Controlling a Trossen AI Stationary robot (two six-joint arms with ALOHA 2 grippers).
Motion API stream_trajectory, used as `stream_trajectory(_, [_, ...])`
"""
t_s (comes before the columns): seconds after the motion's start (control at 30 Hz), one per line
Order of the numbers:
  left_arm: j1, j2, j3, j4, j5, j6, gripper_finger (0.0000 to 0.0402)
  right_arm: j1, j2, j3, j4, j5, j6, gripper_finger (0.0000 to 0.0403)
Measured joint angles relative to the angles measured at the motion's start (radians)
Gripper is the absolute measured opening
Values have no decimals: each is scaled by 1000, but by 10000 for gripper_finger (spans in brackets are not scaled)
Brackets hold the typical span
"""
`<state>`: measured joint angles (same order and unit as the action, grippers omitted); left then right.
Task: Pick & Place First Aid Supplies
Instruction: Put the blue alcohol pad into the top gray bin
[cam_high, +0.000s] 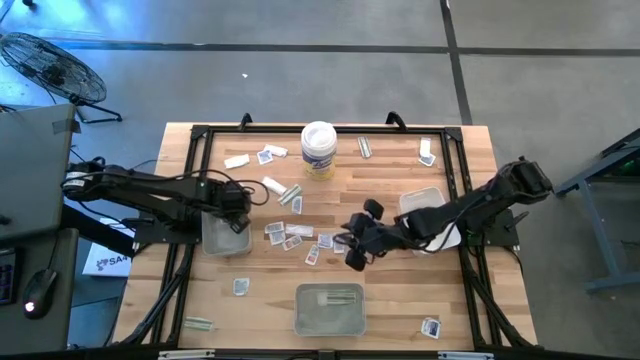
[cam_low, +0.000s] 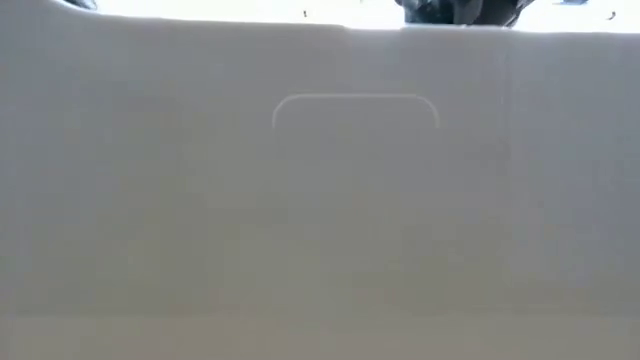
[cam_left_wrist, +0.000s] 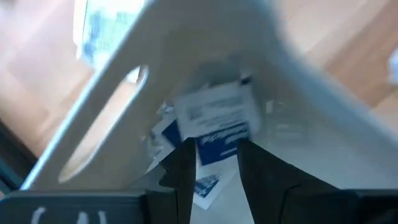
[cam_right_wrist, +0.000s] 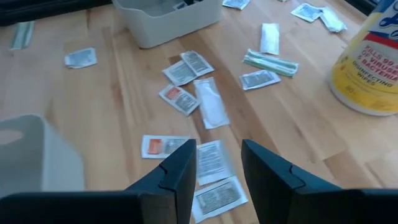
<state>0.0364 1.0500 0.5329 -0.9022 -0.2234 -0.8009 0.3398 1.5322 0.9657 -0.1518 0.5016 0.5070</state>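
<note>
Your left tool (cam_left_wrist: 211, 155): jaws apart over the left-edge tray (cam_high: 222, 238), packet (cam_left_wrist: 217, 115) between | your right tool (cam_right_wrist: 217, 163): apart above mid-table packets (cam_right_wrist: 211, 160).

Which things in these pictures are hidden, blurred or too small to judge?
- Low view: a pale tray wall fills the picture; the table behind it is hidden.
- Left wrist view: the packet before the left claw is blurred; its print is unreadable, and whether it is held is unclear.
- High view: the left claw sits over the left tray; the tray's contents are too small.
- Right wrist view: the tub is cut off by the edge.
</note>
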Motion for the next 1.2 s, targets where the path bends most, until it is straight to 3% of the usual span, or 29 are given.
stream_trajectory(0.2, [0, 0, -53, 25, -52, -101, 115, 65, 0, 0, 0, 54, 67, 122])
stream_trajectory(0.67, [0, -2, -141, 128, -64, -113, 115, 132, 0, 0, 0, 132, 120, 122])
stream_trajectory(1.2, [-83, 0, -26, 86, -46, -115, 115, 132, 0, 0, -1, 132, 121, 122])
